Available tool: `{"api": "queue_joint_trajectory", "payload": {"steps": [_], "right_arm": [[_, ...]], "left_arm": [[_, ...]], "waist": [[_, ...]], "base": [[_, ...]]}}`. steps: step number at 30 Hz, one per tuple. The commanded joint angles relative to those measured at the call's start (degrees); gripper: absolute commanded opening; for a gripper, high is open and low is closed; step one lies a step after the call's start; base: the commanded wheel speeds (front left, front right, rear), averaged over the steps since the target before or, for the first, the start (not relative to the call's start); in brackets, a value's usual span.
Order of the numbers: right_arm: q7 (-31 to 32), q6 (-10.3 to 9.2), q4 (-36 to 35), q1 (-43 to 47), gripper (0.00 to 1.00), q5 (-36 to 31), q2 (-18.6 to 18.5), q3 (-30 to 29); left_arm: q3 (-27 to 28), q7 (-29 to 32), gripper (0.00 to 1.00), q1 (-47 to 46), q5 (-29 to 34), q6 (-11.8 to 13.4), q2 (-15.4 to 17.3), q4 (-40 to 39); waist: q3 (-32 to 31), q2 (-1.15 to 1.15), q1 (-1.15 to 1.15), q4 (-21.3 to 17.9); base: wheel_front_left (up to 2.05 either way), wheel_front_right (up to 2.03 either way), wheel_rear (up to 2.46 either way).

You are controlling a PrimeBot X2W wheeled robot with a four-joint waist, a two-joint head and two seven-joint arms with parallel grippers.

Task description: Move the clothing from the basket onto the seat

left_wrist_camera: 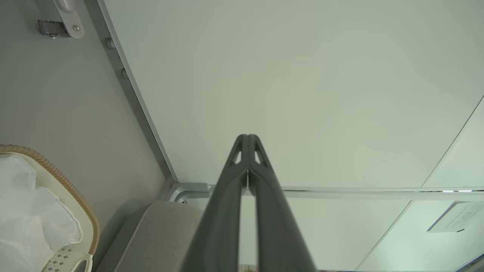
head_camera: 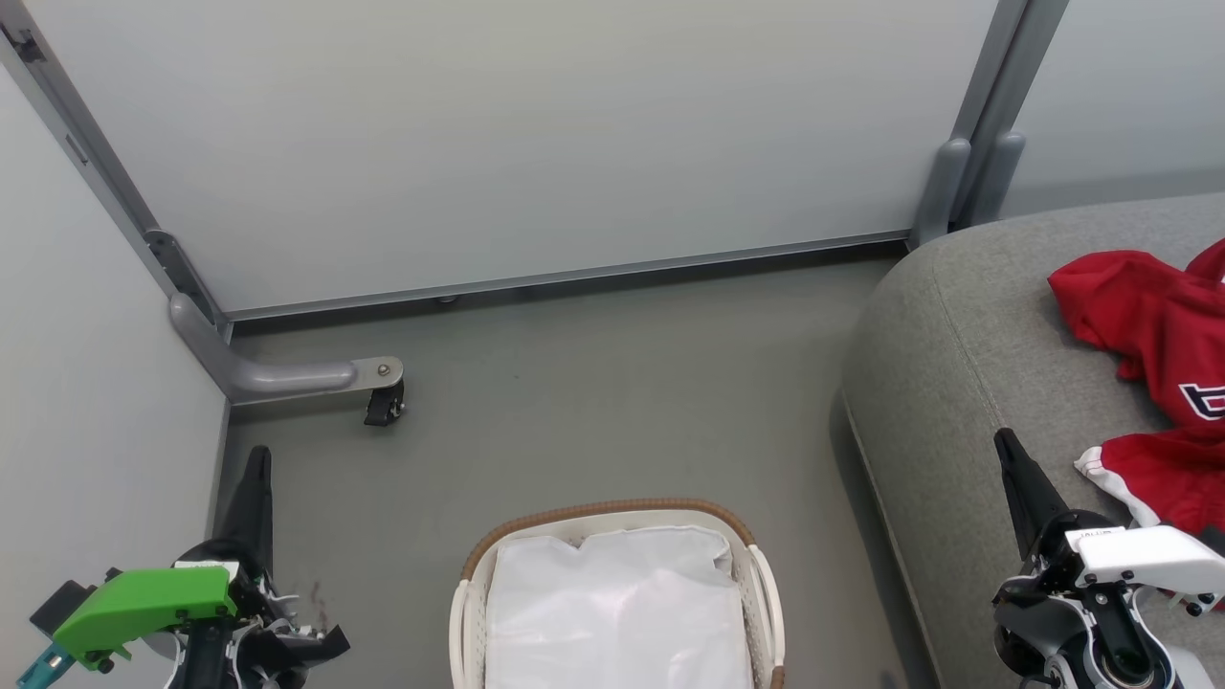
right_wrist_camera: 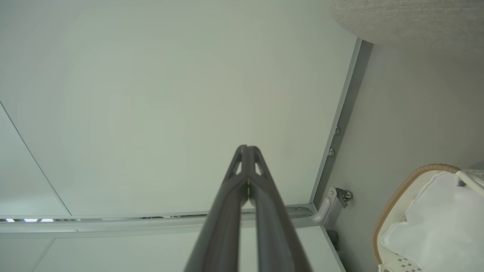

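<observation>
Resting on the seat [head_camera: 957,383], the red clothing [head_camera: 1148,325], and the basket [head_camera: 612,509] shows its white liner [head_camera: 612,603]!
Right of the basket, the grey seat carries the clothing in a rumpled red heap, white trim showing and a bit of white-edged lettering cut off by the frame. The basket stands on the grey floor [head_camera: 593,402], a little apart from the seat, liner crumpled inside. Left jaws, left of the basket: fingers pressed together, gripping nothing. Right jaws, right of the basket over the seat's front edge: closed too, empty, tips clear of the clothing. Beyond the basket, a pale partition [head_camera: 536,144] and its castor foot [head_camera: 383,402].
</observation>
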Motion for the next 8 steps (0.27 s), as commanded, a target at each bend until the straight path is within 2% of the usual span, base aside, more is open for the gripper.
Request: {"api": "queue_joint_trajectory", "payload": {"steps": [1, 8], "right_arm": [[0.0, -0.02, -0.1, -0.4, 0.00, 0.2, -0.4, -0.1], [0.0, -0.02, -0.1, -0.4, 0.00, 0.2, -0.4, -0.1]], "left_arm": [[0.1, 0.2, 0.00, -0.7, -0.2, -0.4, 0.4, -0.1], [0.1, 0.2, 0.00, -0.7, -0.2, -0.4, 0.4, -0.1]], "waist": [[0.0, 0.00, 0.00, 0.0], [0.0, 0.00, 0.00, 0.0]], "base": [[0.00, 0.00, 0.00], [0.00, 0.00, 0.00]]}}
